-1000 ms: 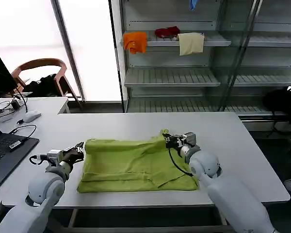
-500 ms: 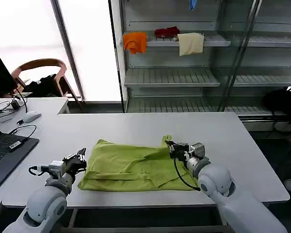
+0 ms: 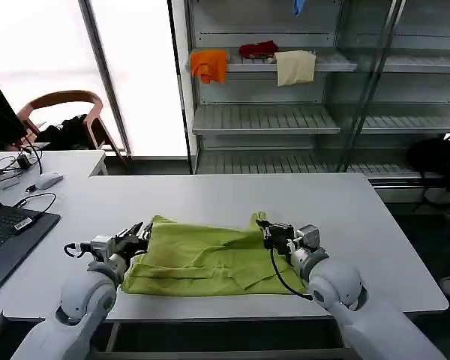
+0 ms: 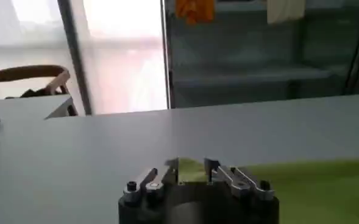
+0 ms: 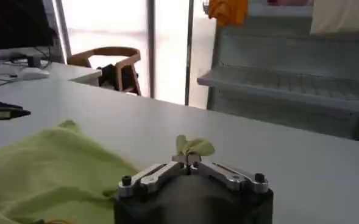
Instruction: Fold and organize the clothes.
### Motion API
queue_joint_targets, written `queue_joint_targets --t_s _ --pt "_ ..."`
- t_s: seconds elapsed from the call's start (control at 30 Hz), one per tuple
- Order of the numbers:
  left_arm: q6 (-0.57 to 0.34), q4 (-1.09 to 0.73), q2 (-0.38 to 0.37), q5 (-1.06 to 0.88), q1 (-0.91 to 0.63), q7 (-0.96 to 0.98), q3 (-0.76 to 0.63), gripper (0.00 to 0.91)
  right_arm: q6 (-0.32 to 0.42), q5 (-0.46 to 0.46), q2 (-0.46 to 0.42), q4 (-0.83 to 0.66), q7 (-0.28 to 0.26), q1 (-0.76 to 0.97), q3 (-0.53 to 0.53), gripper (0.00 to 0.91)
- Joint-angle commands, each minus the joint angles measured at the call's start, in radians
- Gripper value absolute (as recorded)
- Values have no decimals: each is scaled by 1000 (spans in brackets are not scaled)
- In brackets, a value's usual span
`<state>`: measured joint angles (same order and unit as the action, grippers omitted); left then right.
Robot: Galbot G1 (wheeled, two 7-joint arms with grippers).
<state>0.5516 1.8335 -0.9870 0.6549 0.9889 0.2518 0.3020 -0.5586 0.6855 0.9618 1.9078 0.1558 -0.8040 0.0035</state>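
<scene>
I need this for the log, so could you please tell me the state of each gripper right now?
Left gripper: open, by the T-shirt's far left corner.
Right gripper: shut on the T-shirt, pinching a tuft of its far right edge.

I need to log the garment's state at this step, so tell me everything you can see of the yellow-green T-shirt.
The T-shirt is plain lime yellow-green, of thin soft-looking fabric, lying folded and creased on the near part of the white table. Overlapping layers show along its near edge. The right tool is shut on a small raised tuft at the far right corner. The left tool is open by the far left corner.
</scene>
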Motion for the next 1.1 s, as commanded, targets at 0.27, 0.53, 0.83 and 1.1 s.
queue_joint_targets --t_s 0.27,0.53,0.83,1.1 --pt "22 -427 -98 -38 -314 -88 -118 867 2 -9 15 -56 -11 27 -21 0" --pt "27 -415 -112 -42 -278 -88 -119 181 5 -9 19 -70 -16 37 -25 0" --pt "25 -385 -122 -68 -243 -95 -115 10 14 -10 23 -85 -17 42 -26 0" --pt "11 -334 -105 -85 -217 -78 -115 0 16 -13 24 -91 -18 44 -27 0"
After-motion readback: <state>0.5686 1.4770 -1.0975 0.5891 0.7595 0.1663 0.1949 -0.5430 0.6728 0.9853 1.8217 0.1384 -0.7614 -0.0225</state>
